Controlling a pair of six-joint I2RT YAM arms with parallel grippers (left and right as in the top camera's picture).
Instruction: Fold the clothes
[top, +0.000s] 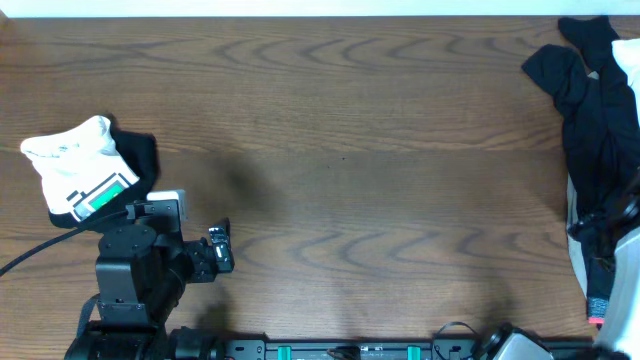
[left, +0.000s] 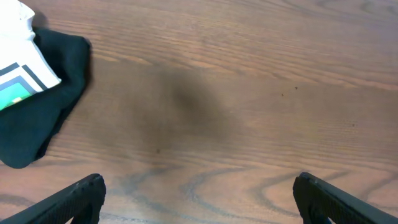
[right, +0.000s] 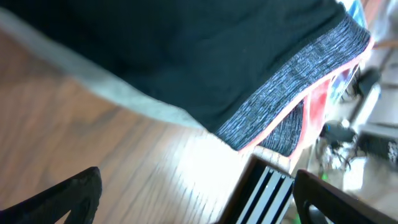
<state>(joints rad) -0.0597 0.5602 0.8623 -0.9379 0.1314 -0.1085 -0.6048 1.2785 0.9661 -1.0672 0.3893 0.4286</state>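
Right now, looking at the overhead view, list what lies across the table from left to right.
From the left: white top with a green patch → left gripper → bare stretch of table → heap of black clothes at the right edge.

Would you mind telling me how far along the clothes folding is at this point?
Looks done: the white green-patched top lies bundled at left. In hand: nothing; the left fingers and right fingers are open. Left: the crumpled black pants at right.
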